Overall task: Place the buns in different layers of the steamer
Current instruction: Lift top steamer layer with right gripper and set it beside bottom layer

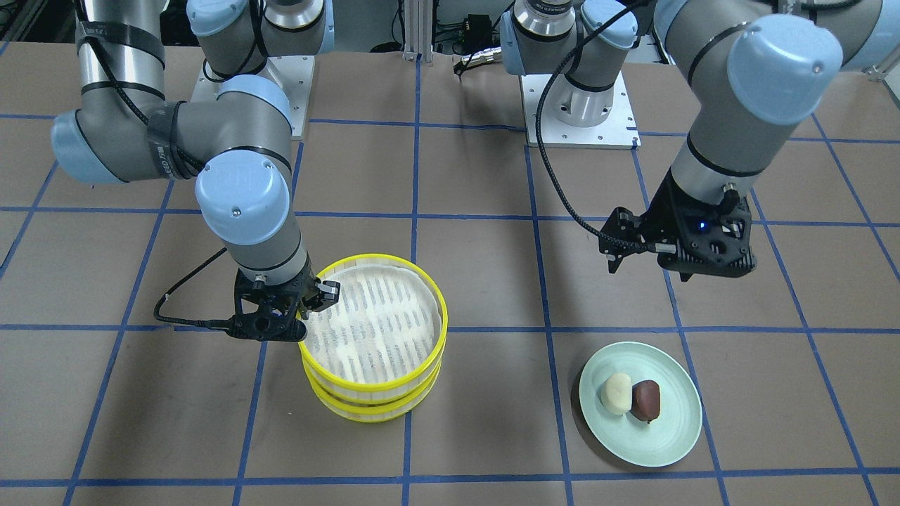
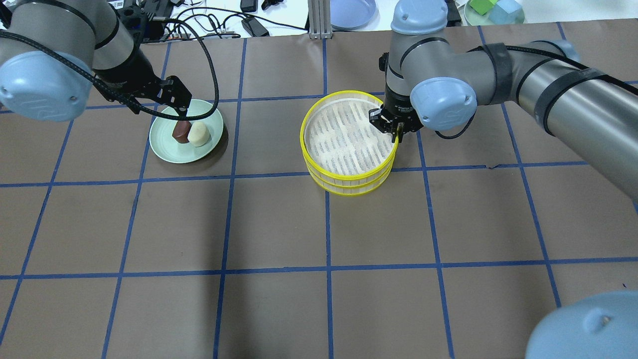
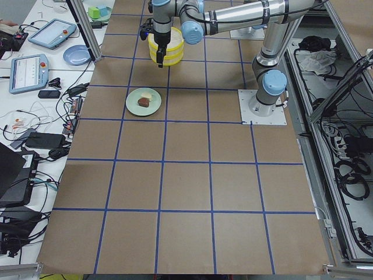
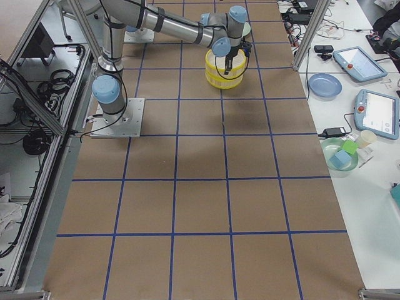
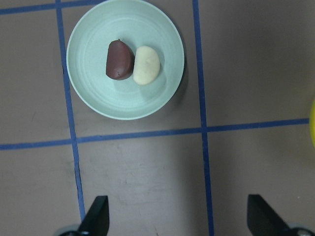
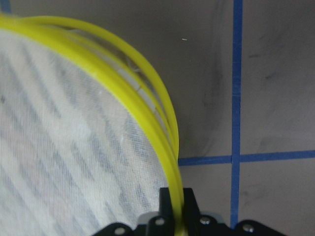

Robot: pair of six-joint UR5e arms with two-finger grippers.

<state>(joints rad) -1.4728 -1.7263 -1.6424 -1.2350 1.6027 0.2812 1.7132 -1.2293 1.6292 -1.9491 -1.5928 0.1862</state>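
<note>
Two yellow-rimmed steamer trays stand stacked mid-table, the top tray (image 1: 422, 281) (image 2: 319, 107) slightly offset on the lower tray (image 1: 373, 411) (image 2: 349, 189). Both show no bun. My right gripper (image 1: 309, 309) (image 2: 396, 132) (image 6: 176, 206) is shut on the top tray's rim, one finger inside and one outside. The cream-white bun (image 1: 616, 393) (image 5: 146, 65) and the reddish-brown bun (image 1: 645, 400) (image 5: 119, 60) lie side by side on the pale green plate (image 1: 675, 436) (image 5: 88, 98). My left gripper (image 1: 706, 263) (image 5: 179, 216) (image 2: 174, 102) is open and empty, hovering above the table on the robot's side of the plate.
The arm bases (image 1: 580, 105) stand at the table's robot side. Beyond the far edge lie a blue plate (image 2: 351, 10), a green plate with blocks (image 2: 493, 10) and cables. Blue tape lines grid the brown tabletop.
</note>
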